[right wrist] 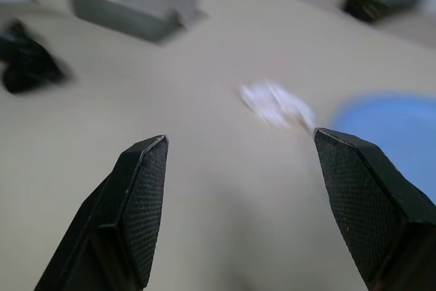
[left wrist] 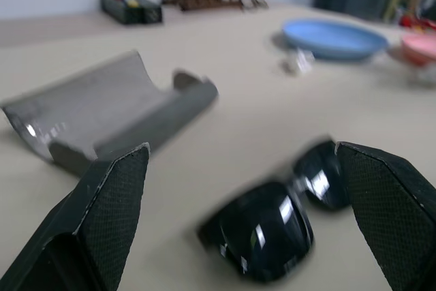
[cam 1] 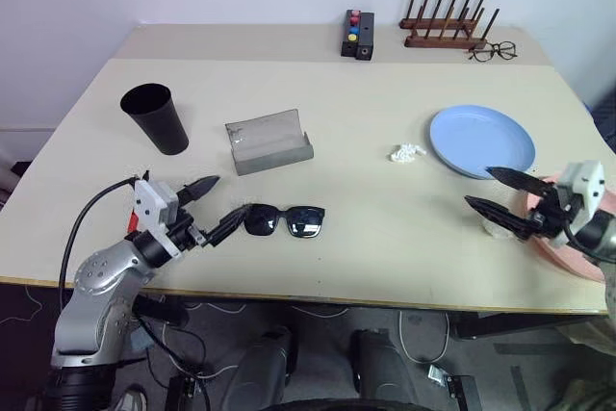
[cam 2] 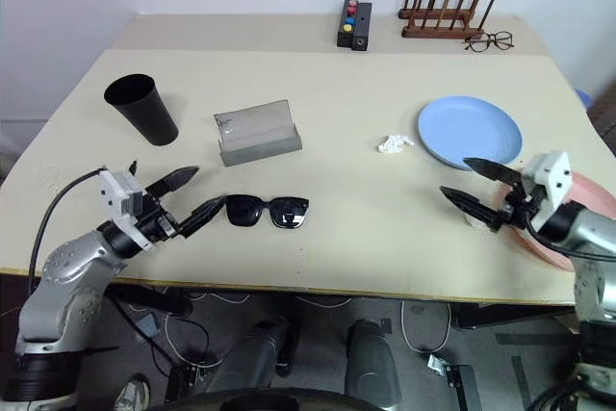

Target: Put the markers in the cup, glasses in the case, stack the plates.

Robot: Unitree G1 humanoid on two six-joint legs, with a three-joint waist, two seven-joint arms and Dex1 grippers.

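Left end effector (cam 1: 214, 207) agape beside glasses (cam 1: 284, 220); case (cam 1: 269, 142) open.

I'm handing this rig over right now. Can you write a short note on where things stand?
Left gripper: open, empty, at the sunglasses on the table.
Right gripper: open, empty, between the blue plate and the pink plate.
Case lies open, empty; cup upright.
Done: nothing.
Left: glasses into the case, plates stacked, markers into the cup.
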